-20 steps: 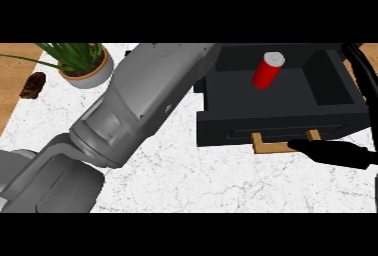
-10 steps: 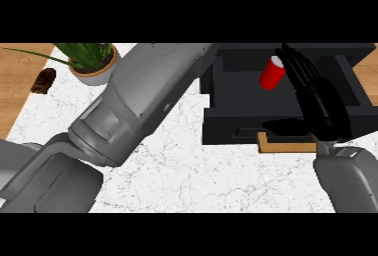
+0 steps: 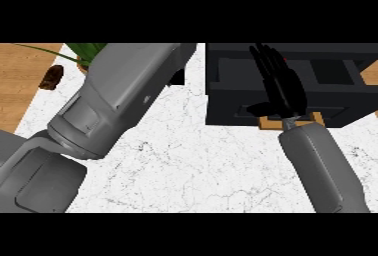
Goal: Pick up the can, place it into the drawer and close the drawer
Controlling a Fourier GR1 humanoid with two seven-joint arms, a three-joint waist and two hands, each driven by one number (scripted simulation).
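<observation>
We look steeply down from head height through our single view, close over the white marbled counter (image 3: 192, 165), our two grey forearms rising from the lower edge toward the black drawer unit (image 3: 229, 95) ahead.

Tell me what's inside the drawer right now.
No can shows. The right hand, fingers straight, lies over the open drawer and covers its middle; only dark interior shows around it.

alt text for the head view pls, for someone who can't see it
The right hand stretches open, fingers straight, over the open black drawer on a white marble counter. The grey left forearm fills the left side; no can shows.
</observation>
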